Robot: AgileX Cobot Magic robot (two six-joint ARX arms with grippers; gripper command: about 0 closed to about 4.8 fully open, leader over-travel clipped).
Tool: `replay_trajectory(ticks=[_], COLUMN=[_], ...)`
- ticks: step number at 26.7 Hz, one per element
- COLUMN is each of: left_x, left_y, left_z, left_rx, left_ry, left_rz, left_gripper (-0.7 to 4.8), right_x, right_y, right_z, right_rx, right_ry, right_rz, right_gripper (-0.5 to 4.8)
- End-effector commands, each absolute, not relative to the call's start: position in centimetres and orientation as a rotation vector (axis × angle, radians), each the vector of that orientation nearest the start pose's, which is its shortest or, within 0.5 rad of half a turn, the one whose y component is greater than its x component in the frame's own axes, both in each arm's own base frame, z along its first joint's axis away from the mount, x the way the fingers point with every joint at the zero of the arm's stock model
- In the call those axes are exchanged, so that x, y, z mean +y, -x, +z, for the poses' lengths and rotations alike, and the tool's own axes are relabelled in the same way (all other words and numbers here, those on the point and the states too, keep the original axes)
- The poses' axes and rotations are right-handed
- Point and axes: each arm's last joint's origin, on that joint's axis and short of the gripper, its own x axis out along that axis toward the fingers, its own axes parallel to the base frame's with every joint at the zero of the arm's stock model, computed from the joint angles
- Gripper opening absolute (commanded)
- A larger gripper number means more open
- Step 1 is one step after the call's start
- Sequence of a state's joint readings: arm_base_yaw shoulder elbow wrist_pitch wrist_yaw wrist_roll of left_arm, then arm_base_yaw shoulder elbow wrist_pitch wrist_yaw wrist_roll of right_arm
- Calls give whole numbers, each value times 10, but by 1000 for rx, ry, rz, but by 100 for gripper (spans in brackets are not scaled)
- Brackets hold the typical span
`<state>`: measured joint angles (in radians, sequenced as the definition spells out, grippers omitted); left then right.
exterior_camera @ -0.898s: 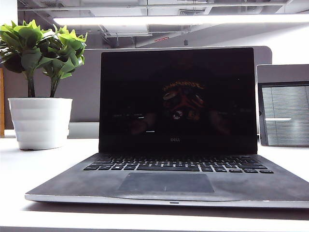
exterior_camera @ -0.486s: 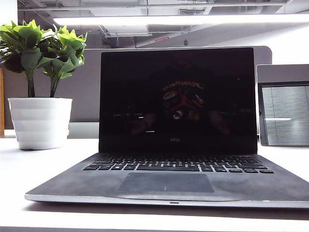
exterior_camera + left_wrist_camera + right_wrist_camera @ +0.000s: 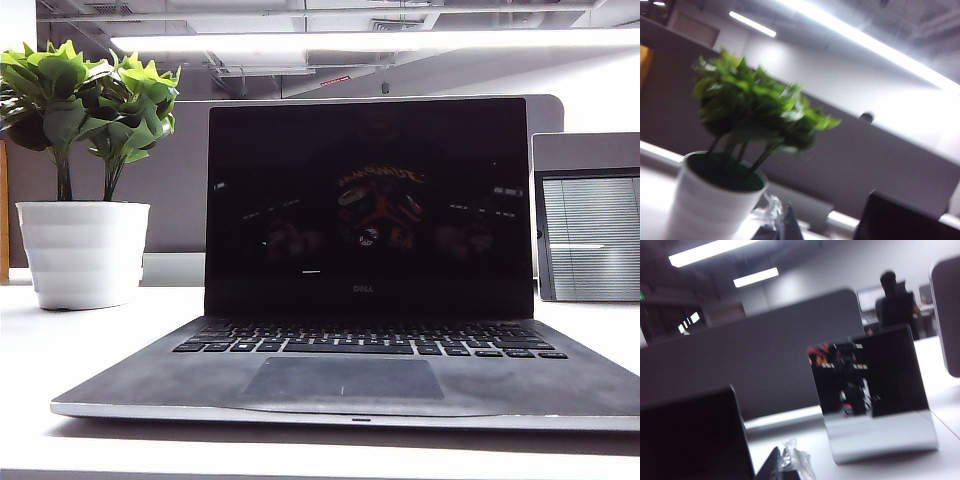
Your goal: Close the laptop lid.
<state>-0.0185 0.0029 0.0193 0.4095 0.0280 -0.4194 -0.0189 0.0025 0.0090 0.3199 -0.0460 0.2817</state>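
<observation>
Left gripper (image 3: 785, 225) and right gripper (image 3: 777, 465): only fingertips visible away from the lid, opening indeterminable, nothing seen held. Laptop lid (image 3: 368, 205) stands upright, fully open. Plant pot (image 3: 83, 253) just beside lid; risk: left arm clips it on approach.

Screen (image 3: 368, 200) reflections — shifted, spread

Dark pointed hand (image 3: 785, 225) tips, clear wrapping
</observation>
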Motion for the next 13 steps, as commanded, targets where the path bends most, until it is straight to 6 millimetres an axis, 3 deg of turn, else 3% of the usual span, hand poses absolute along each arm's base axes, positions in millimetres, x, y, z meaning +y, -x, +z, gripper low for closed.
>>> replay_trajectory(ticks=[1, 6, 9, 13], left_x=[-3, -3, -3, -7], left_y=[-82, -69, -61, -95], left_z=[229, 266, 311, 351], left_rx=[-416, -478, -499, -382], left_ry=[434, 470, 518, 426], left_rz=[-150, -187, -210, -287], left_gripper=[-5, -5, -5, -5], right_x=[0, -1, -1, -1], right_y=[-88, -81, -77, -88], right_z=[209, 230, 249, 271], right_rx=[-376, -438, -468, -453], right_ry=[-298, -300, -299, -299], right_rz=[88, 76, 77, 74], right_gripper=[-1, -1, -1, 0])
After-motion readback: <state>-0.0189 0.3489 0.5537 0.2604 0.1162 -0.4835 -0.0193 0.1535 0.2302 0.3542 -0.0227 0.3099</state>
